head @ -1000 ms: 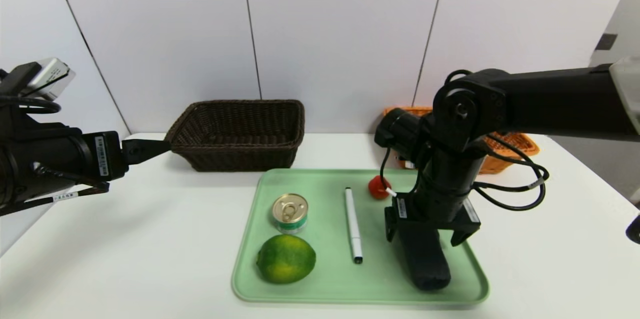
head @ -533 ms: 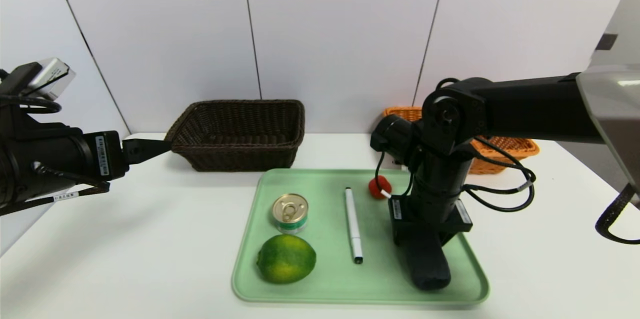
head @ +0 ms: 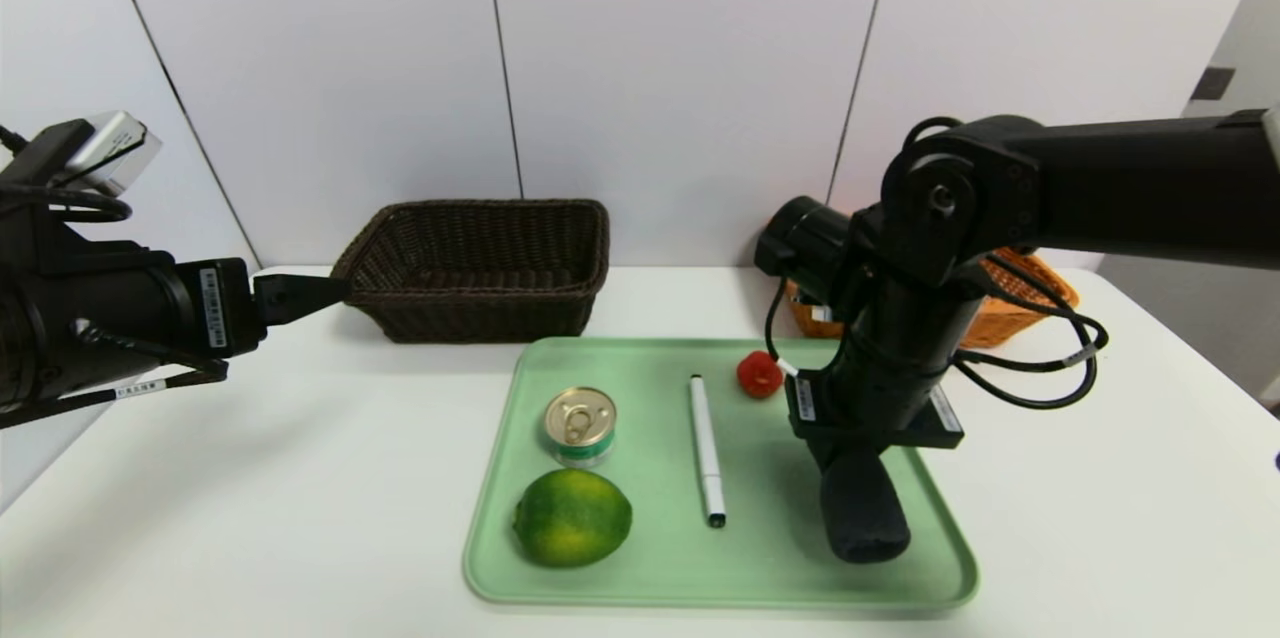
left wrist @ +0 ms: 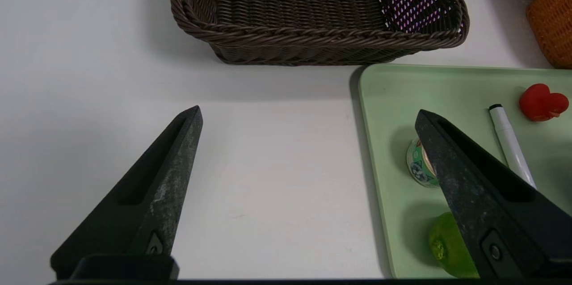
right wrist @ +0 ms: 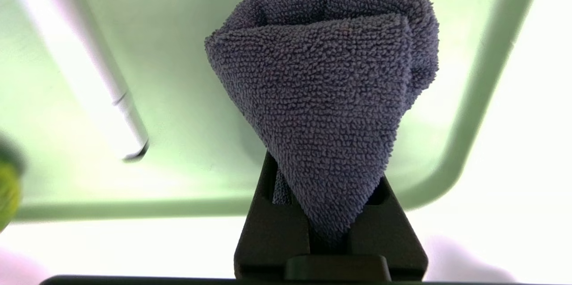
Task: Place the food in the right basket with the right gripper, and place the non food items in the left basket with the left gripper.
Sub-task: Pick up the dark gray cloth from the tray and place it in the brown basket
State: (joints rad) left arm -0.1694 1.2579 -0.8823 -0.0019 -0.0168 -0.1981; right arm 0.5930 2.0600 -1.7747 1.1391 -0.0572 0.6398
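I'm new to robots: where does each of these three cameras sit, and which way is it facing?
Head view: from the robot's head, forward and down at the pale green plastic tray; both black arms show.
Left wrist view: on the left arm, facing the dark brown wicker basket; the open left gripper shows.
Right wrist view: on the right arm, looking straight down; the right gripper pinches the rolled dark grey towel.
Shared: all three show the tray and the slim white marker pen.
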